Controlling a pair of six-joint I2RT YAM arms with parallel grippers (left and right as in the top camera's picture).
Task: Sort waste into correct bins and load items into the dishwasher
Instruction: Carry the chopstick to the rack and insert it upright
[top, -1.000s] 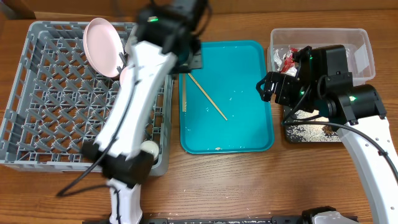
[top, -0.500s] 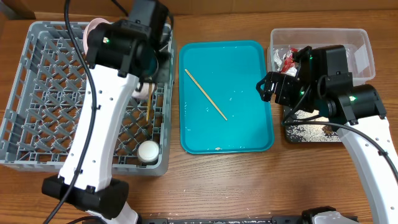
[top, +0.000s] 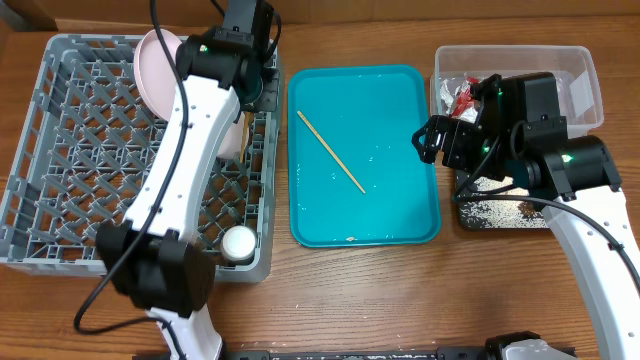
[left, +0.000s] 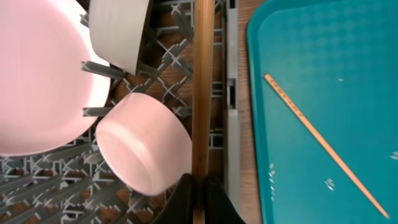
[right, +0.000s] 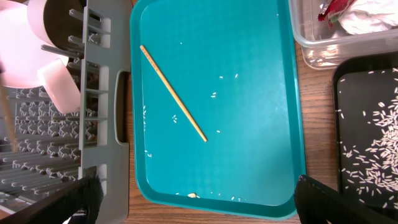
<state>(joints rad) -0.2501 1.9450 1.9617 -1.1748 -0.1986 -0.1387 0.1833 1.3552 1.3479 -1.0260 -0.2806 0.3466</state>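
Left wrist view: my left gripper (left: 200, 186) is pinched tight on one end of a chopstick (left: 201, 93), which runs from 6 o'clock straight up to 12. Holding such a thin stick by its end is my first worry, because it could pivot in the pads or slide free early.

Just beneath, at 9 o'clock from the stick, a pale bowl (left: 146, 152) leans on the pegs, with the pink plate (left: 37, 74) further toward 10. If I come down crooked, the free end could knock the bowl off its pegs.

At 3 o'clock, just beside the stick, is the side wall of the grey dish rack (left: 231, 93). If I let go this close to it, the stick could straddle the rim and roll out toward the table. It could also drop through the open lattice.

Beyond the wall lies the teal tray (left: 348, 62), where the other chopstick (left: 323, 152) lies slanted and not yet loaded.

Farthest off, my right gripper (top: 430, 140) hangs wide open and empty near the tray's 3 o'clock edge — well apart, so I judge there is no risk of collision.
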